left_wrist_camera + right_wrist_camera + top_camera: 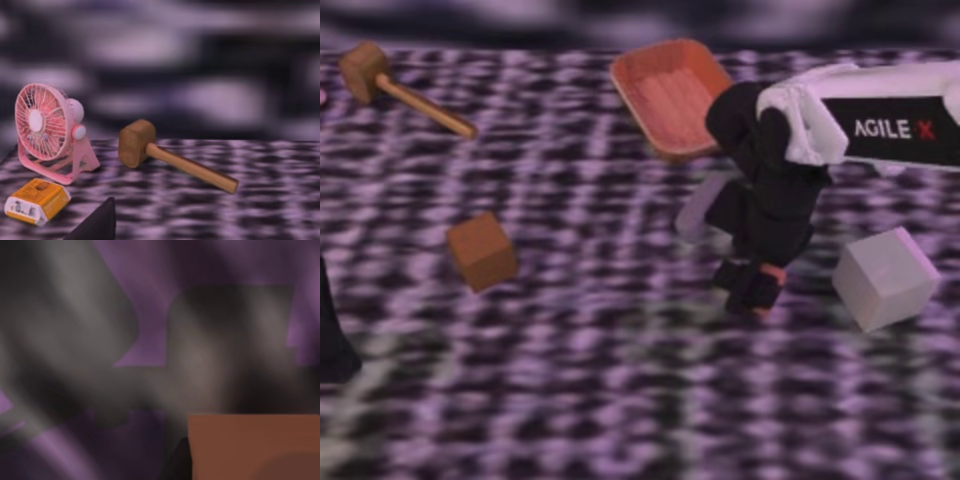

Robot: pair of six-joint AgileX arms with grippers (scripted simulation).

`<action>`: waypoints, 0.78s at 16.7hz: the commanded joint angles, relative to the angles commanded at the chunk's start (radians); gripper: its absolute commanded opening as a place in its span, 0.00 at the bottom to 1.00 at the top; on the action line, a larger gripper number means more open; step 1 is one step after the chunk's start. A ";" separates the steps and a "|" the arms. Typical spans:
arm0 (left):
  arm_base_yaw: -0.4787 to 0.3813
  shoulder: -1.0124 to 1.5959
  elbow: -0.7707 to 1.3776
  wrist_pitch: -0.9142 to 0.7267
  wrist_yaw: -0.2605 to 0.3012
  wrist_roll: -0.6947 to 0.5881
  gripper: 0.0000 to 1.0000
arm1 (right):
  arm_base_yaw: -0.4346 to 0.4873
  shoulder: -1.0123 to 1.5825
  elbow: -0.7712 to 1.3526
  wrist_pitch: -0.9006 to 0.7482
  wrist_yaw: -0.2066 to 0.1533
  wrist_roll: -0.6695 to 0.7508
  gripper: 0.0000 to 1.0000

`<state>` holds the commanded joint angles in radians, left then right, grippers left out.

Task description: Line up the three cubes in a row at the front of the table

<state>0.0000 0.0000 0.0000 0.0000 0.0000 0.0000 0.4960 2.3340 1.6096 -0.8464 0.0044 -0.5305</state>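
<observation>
A: Legible marking?
B: "AGILE X" on the right arm (880, 120).
A: Cube status?
B: Right gripper (757, 285) clamped on the small salmon-orange cube (775, 272), right of tabletop (620, 400) centre. Brown cube (481, 250) left — pale pink-lilac cube (883, 277) right. Left arm (335, 335) parked at the left edge.

Small salmon-orange cube (773, 273): mostly hidden between the dark fingers of the right gripper (757, 287), right of table centre; only a sliver shows from above. Fills a corner of the right wrist view (250, 445).

Mid-sized brown wooden-looking cube (481, 250): resting on the purple-and-black woven-pattern table (620, 400), left of centre, turned askew.

Largest pale pink-lilac cube (885, 277): on the table, just right of the gripper, apart from it, also askew.
</observation>
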 joint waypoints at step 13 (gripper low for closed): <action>0.000 0.000 0.000 0.000 0.000 0.000 1.00 | 0.008 -0.130 0.146 -0.251 -0.015 0.010 0.00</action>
<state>0.0000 0.0000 0.0000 0.0000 0.0000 0.0000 0.5044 2.2041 1.7558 -1.0976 -0.0111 -0.5203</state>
